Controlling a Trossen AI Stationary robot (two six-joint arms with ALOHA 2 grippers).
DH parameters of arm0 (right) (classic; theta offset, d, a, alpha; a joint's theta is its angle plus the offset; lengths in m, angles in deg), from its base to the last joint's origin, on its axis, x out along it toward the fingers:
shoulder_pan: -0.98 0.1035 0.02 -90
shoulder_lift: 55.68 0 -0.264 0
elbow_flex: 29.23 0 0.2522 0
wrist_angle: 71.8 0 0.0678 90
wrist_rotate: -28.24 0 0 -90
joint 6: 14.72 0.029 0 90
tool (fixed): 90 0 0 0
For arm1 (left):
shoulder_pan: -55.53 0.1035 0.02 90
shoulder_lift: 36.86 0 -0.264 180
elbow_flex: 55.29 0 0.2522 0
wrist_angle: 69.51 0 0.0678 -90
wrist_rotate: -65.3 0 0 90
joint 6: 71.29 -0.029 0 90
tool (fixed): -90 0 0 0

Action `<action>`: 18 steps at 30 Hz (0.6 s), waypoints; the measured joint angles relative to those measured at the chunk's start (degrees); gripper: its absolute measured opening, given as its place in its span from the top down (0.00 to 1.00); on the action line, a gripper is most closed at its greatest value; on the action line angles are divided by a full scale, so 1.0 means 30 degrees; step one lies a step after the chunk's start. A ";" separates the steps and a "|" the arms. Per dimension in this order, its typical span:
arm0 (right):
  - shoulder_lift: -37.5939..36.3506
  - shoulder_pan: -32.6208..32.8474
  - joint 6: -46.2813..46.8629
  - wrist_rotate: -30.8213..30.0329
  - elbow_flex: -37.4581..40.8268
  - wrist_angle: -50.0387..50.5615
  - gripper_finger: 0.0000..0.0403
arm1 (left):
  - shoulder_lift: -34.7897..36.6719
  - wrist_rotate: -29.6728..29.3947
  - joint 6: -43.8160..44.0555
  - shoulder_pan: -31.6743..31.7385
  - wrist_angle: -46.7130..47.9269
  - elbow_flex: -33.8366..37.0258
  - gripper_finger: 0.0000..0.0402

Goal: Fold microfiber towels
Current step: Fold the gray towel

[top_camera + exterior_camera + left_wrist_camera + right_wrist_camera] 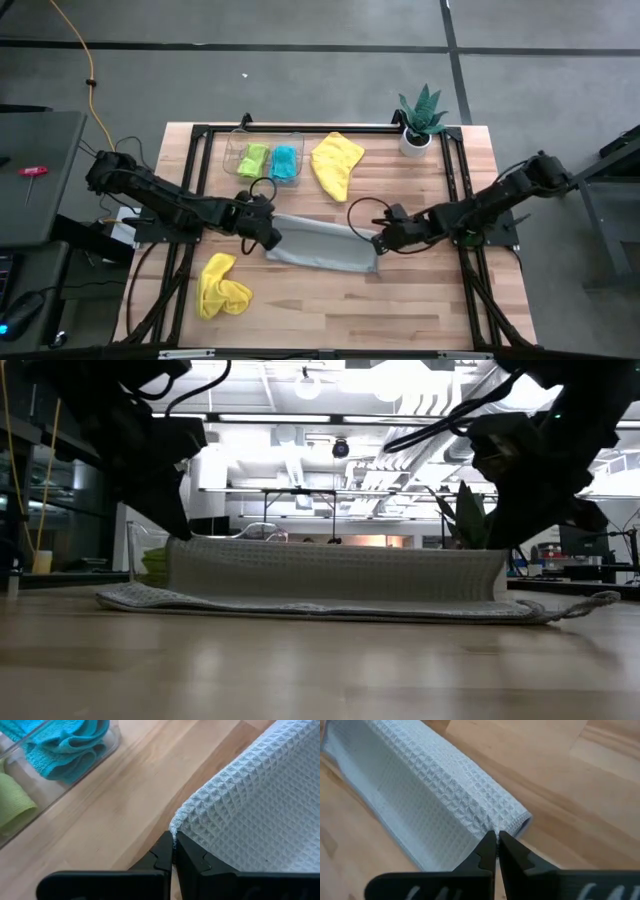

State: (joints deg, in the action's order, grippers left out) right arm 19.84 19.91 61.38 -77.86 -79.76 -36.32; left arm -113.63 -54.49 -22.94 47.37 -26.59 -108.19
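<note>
Grey waffle-weave towel point(340, 580) fills the table-level view, lying on the wooden table point(400, 300) with its upper layer lifted into a low standing wall between our 2 grippers. We take this towel as our landmark. At its left end our left gripper point(173, 851) has its fingers pressed together on a corner of the hem; at its right end our right gripper point(496, 842) is pinched shut on the rolled edge there, so we hold 1 long edge at both ends while the rest trails flat on the wood. Behind the towel, toward the far rim of the table, a clear plastic tray point(236, 150) holds a lime green cloth point(253, 160) and a teal-blue cloth point(285, 163), and a yellow towel point(337, 164) lies loose just beside the tray. Another yellow towel point(222, 285) sits crumpled in front of the grey towel's left end, and a potted plant point(420, 120) stands well beyond its right end. We judge the cloth light, limp and grippy rather than slick: it stretches nearly straight between our 2 holds and will drape wherever we carry it. Corners along the hem look the best places to hold, since a pinch in mid-fabric would only bunch it.
</note>
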 joint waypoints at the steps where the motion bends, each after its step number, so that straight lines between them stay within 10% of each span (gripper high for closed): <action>1: 0.0000 0.0147 0.0086 -0.0007 0.0000 0.0000 1.00 | 0.0000 0.0036 -0.0092 -0.0070 0.0003 0.0000 0.99; 18: 0.0000 0.2294 0.2774 0.0080 0.0000 -0.1427 1.00 | -0.0015 0.1187 -0.0339 -0.1635 0.0106 0.0007 0.99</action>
State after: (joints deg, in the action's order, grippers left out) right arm 19.84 26.79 69.70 -77.62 -79.76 -40.60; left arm -113.67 -50.93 -23.96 42.46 -26.28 -108.17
